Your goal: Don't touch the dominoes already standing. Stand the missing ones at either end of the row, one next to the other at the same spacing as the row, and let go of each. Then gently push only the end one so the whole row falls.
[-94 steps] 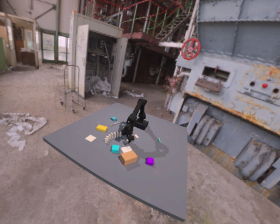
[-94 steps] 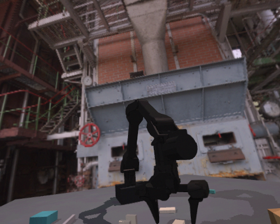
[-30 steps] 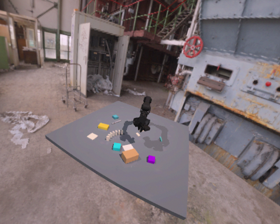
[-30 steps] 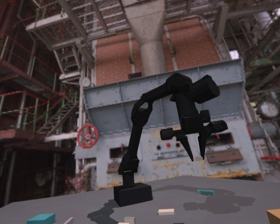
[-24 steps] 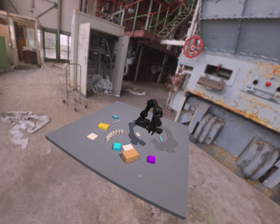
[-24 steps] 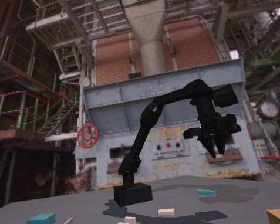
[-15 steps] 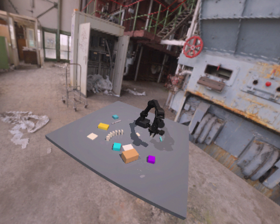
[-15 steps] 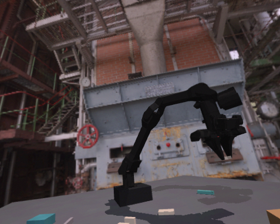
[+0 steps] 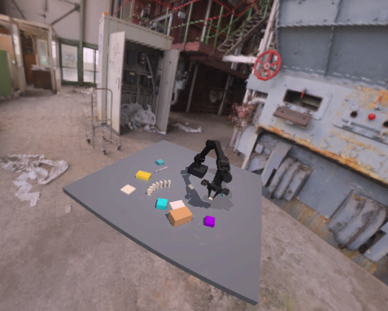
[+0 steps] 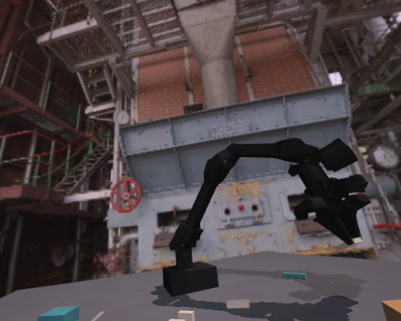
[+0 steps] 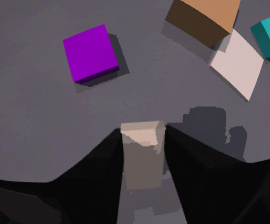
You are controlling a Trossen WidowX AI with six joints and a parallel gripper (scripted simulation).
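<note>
My gripper (image 9: 211, 196) (image 10: 354, 241) (image 11: 142, 133) is shut on a cream domino (image 10: 357, 240) (image 11: 143, 165), held by its sides above the table, to the right of the row and far from it. A curved row of several standing cream dominoes (image 9: 150, 191) is left of the arm in the top view; the top of one standing domino (image 10: 186, 315) shows at the lower edge of the exterior view. Another loose cream domino (image 9: 191, 186) (image 10: 238, 303) lies flat on the table between the row and the gripper. The wrist view does not show the row.
An orange box (image 9: 180, 216) (image 11: 206, 20), a pale tile (image 9: 176, 204) (image 11: 238, 65) and a cyan block (image 9: 162, 203) (image 11: 268, 37) lie in front of the row. A purple block (image 9: 210, 221) (image 11: 91, 54) and teal bar (image 10: 294, 276) are right. A yellow block (image 9: 143, 175), blue block (image 9: 160, 162) and cream tile (image 9: 128, 189) lie left.
</note>
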